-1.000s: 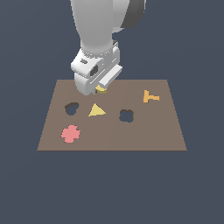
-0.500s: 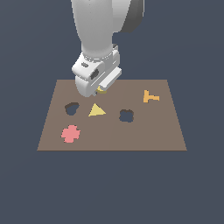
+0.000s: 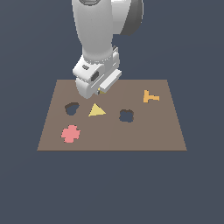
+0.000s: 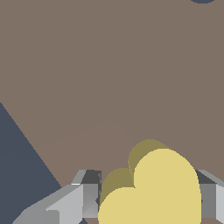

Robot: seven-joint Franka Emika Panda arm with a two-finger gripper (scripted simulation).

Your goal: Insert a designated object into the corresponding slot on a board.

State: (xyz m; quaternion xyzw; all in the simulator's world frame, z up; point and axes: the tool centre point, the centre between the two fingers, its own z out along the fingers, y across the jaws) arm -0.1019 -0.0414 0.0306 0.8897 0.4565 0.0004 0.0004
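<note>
The claw (image 4: pixel 146 199) has risen, pinching the golden heart piece (image 4: pixel 151 192); the heart-shaped slot (image 3: pixel 71 108) holds nothing.

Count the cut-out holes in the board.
2: a heart-shaped slot toward the exterior view's left, and a clover-shaped hole near the middle. The arm may hide others.

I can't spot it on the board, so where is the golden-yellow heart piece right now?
The heart piece is clamped in the gripper above the board, behind the yellow triangle.
</note>
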